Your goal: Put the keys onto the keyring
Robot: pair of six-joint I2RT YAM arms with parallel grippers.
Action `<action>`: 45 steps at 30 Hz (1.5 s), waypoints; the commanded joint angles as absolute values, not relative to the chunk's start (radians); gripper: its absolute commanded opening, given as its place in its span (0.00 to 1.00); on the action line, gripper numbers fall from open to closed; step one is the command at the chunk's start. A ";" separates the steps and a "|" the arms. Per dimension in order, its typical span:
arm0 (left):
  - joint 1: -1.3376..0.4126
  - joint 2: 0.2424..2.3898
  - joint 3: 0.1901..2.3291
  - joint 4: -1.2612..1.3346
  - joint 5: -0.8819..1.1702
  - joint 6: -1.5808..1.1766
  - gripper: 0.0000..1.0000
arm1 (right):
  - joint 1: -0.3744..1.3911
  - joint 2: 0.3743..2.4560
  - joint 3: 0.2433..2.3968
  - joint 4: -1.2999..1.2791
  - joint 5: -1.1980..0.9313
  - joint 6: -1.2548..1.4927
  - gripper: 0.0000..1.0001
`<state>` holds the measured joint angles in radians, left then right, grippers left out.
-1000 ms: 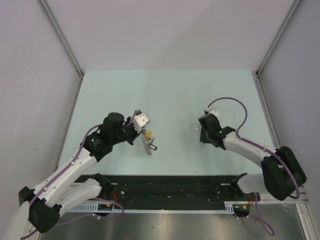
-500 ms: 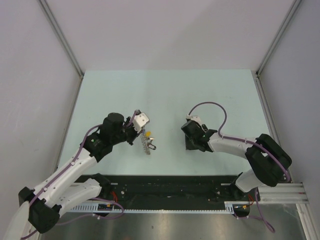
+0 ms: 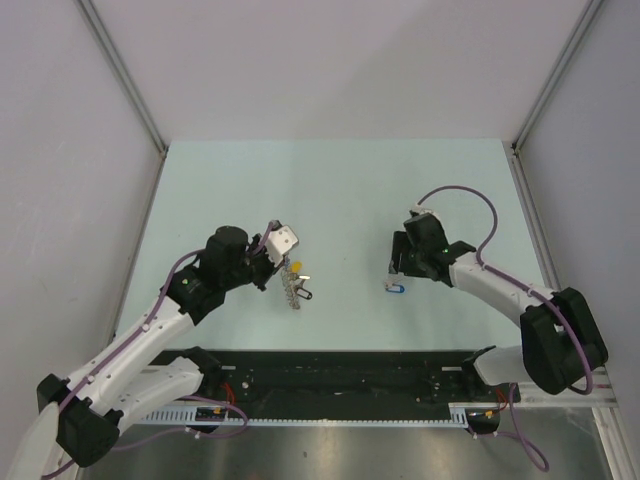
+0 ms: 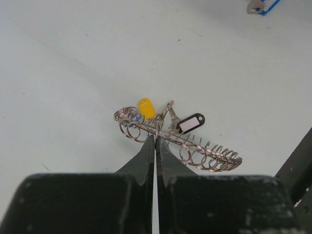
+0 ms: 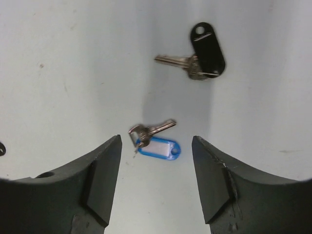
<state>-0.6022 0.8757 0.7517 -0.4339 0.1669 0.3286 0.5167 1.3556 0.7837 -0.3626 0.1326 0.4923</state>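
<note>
Right claw [image 5: 156, 142]: open, with its two fingers wide apart. It holds nothing and hangs over the table [image 5: 63, 68].
Between the right claw's fingers: the blue key [image 5: 158, 147] lies flat on the table. No finger touches it.
Farther ahead of the right claw: the black key [image 5: 207, 48] lies flat too, off to the right and apart from the blue key.
Left claw [image 4: 155, 139]: shut tight. Its tips pinch the wire of the keyring [image 4: 197, 152].
At the left claw's tips: the keyring is a long row of wire loops. It sticks out to both sides of the tips, more to the right.
Just past the left claw's tips: a yellow tag [image 4: 146, 107] and a black tag [image 4: 190, 123] sit on the keyring.
Far ahead of the left claw: the blue key, up and to the right, well apart from the keyring.
Step now: I think the right claw is getting ready to pick up the blue key.
Next move: the right claw needs to go straight down, with its fingers low on the table, and close on the blue key. The key is thin and flat, so it could slip out.
</note>
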 commanded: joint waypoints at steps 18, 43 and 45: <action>-0.601 0.868 0.758 -0.394 0.175 0.313 0.00 | 0.498 1.416 0.640 -0.111 -0.216 0.610 0.67; -0.603 0.870 0.755 -0.394 0.172 0.313 0.00 | 0.357 1.423 0.672 -0.037 -0.216 0.468 0.67; -0.603 0.870 0.755 -0.394 0.172 0.313 0.00 | 0.357 1.452 0.672 -0.026 -0.222 0.471 0.67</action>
<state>-0.6022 0.8772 0.7513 -0.4339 0.1673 0.3286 0.3603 1.4063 0.6453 -0.0765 -0.1864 0.4946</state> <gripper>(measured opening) 0.006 0.668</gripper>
